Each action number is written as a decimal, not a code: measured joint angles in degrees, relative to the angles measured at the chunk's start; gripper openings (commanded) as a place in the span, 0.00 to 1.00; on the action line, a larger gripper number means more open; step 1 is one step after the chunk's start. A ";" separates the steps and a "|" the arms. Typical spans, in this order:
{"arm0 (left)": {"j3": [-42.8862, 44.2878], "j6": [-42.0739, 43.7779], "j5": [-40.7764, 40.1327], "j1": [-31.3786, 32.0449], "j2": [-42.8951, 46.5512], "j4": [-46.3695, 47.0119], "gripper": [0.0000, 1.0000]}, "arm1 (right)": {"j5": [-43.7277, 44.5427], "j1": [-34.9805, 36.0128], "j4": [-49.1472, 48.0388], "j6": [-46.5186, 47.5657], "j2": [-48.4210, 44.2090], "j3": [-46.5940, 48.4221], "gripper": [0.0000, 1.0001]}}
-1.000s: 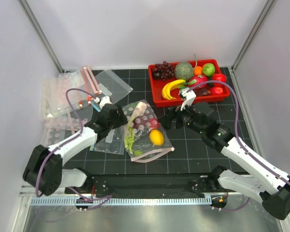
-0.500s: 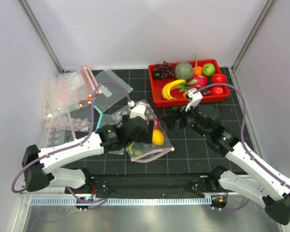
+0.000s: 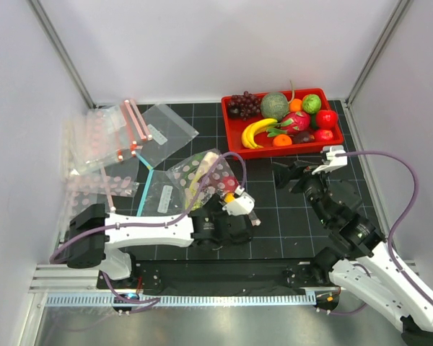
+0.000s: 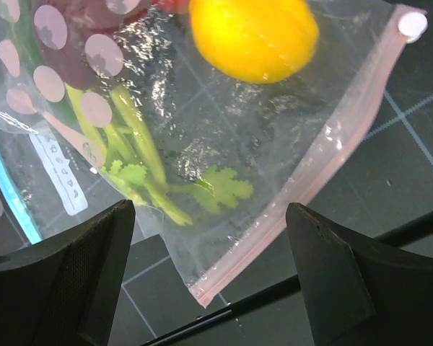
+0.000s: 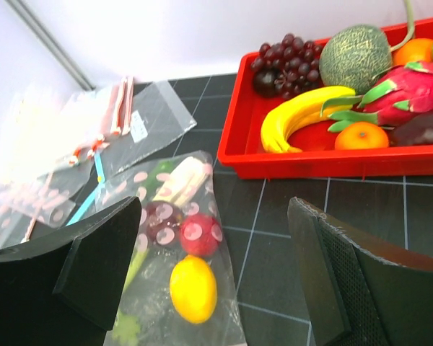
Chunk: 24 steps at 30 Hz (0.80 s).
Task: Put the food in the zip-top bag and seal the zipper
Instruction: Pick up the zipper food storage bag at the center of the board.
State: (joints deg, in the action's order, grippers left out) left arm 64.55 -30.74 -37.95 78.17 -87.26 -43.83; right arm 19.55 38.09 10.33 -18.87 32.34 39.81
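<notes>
The zip-top bag lies flat on the black mat, partly under my left arm. In the left wrist view the bag holds the yellow lemon and the leafy celery. Its pinkish zipper runs diagonally down to a near corner. My left gripper is open, just above that corner, holding nothing; from above it sits at the bag's near edge. The right wrist view shows the lemon, red apple and a dark vegetable inside. My right gripper is open, to the right of the bag.
The red tray stands at the back right with a banana, grapes, a melon and other toy fruit. Spare clear bags lie stacked at the back left, one with a blue strip beside the filled bag.
My left arm has swung from the bag's left side across to its near edge. My right arm has drawn back to the right, away from the bag.
</notes>
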 measured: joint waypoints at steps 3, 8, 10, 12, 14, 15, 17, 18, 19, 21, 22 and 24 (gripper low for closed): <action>0.00 0.83 -2.67 2.23 -0.90 0.04 0.89 | 1.20 -0.02 -0.66 -0.13 -0.07 0.00 0.90; -0.33 2.12 -3.89 3.56 -0.28 1.42 0.89 | 1.31 0.00 -0.74 -0.20 1.44 0.00 0.90; -1.84 3.54 -2.21 3.72 1.60 3.74 0.90 | 1.31 0.00 -0.74 -0.20 1.53 -0.04 0.90; -3.85 4.96 -0.52 3.93 4.44 5.60 0.90 | 1.31 0.00 -0.74 -0.20 1.53 -0.09 0.90; -4.92 6.12 0.61 4.13 6.45 6.69 0.90 | 1.31 0.00 -0.79 -0.20 1.53 -0.09 0.90; -4.98 6.58 0.94 4.22 6.73 7.08 0.90 | 1.31 0.00 -0.79 -0.20 1.53 -0.09 0.90; -4.98 7.32 1.55 4.22 6.32 8.07 0.89 | 1.31 0.00 -0.81 -0.20 1.51 -0.09 0.90; -4.94 7.56 1.77 4.22 5.62 8.39 0.88 | 1.31 0.00 -0.81 -0.20 1.51 -0.09 0.90; -4.74 7.76 1.79 4.22 4.59 8.50 0.87 | 1.31 0.00 -0.81 -0.20 1.51 -0.09 0.90; -3.93 8.24 1.64 4.22 1.46 8.28 0.83 | 1.31 0.00 -0.81 -0.20 1.40 -0.09 0.90; -3.06 8.31 1.22 4.22 -0.52 7.91 0.80 | 1.31 0.00 -0.81 -0.20 1.40 -0.09 0.90; -1.38 8.44 0.13 4.22 -4.24 7.54 0.62 | 1.31 0.00 -0.83 -0.20 1.36 -0.09 0.90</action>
State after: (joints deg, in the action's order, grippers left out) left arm 63.18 -22.31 -37.82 82.39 -91.50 -36.29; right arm 20.86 38.09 9.50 -19.07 33.69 39.72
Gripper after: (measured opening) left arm 0.791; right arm 0.900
